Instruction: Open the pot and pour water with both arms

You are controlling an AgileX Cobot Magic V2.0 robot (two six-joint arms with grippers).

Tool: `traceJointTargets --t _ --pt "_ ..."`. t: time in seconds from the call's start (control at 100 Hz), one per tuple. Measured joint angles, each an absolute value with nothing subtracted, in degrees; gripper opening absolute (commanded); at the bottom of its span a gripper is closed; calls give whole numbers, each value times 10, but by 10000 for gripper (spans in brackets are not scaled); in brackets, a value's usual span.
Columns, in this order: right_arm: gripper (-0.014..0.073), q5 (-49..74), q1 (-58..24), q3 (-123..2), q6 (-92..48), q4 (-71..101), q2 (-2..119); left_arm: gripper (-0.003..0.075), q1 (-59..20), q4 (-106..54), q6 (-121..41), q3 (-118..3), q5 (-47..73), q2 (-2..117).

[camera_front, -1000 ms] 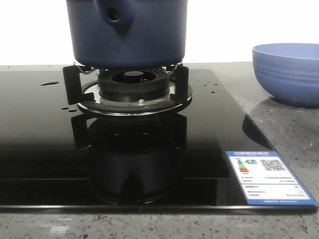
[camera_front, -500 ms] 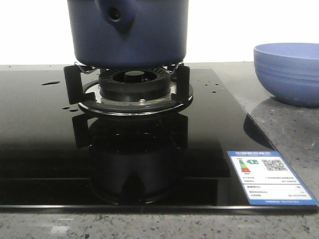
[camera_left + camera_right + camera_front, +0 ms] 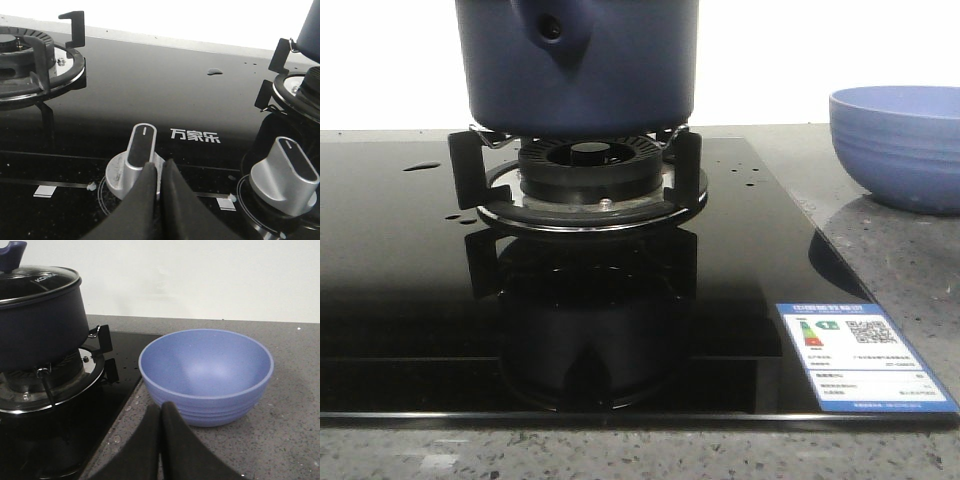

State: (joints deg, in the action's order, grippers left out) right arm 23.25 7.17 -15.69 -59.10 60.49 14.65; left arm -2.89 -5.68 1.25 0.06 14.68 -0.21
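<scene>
The dark navy pot point(image 3: 578, 65) stands on the burner grate point(image 3: 578, 180) of the black glass hob point(image 3: 410, 290), its holed stub facing me. In the right wrist view the pot point(image 3: 37, 322) has a glass lid point(image 3: 35, 282) with a blue knob on it. Water shows as droplets and a small puddle point(image 3: 420, 167) on the hob, and as a puddle in the left wrist view point(image 3: 214, 71). My left gripper point(image 3: 158, 167) is shut and empty, low over a silver hob knob point(image 3: 132, 162). My right gripper point(image 3: 161, 410) is shut and empty, above the counter just in front of the bowl.
A light blue ribbed bowl point(image 3: 898, 145) stands on the speckled grey counter point(image 3: 900, 270) right of the hob; it looks empty in the right wrist view point(image 3: 206, 372). A second silver knob point(image 3: 285, 175) and a second burner point(image 3: 30, 70) lie on the hob. A blue-and-white label point(image 3: 858, 355) is stuck at its front right corner.
The view has shifted very slightly; the pot, bowl and hob stay where they were.
</scene>
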Motion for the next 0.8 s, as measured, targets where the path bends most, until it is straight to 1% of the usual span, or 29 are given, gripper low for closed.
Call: traceJointTargets --t 0.07,0.11,0.16,0.26,0.31,0.36,0.42,0.49,0.62,0.72,0.8 --pt "-46 222 72 -157 -560 574 147 -19 -29 -57 13 1 147 -2" --pt "-46 217 72 -157 -503 530 147 -19 -29 -57 13 1 147 -2" --pt "-46 213 72 -157 -402 439 147 -19 -29 -57 13 1 147 -2" --pt "-46 195 72 -152 -136 198 147 -19 -29 -57 13 1 147 -2" --pt "-46 164 72 -140 -43 108 147 -19 -29 -57 13 1 147 -2" --pt "-46 115 72 -118 11 52 146 -19 -29 -57 13 1 147 -2" --pt "-46 54 69 -89 43 16 138 -19 -29 -57 13 1 147 -2" --pt "-46 19 55 -52 61 -4 121 -19 -29 -57 13 1 147 -2" --pt "-46 11 30 6 70 -41 66 -19 -29 -57 13 1 147 -2" --pt "-46 31 20 6 70 -56 9 -19 -29 -57 13 1 147 -2" --pt "-46 53 19 6 73 -60 -3 -19 -29 -57 13 1 148 -2"
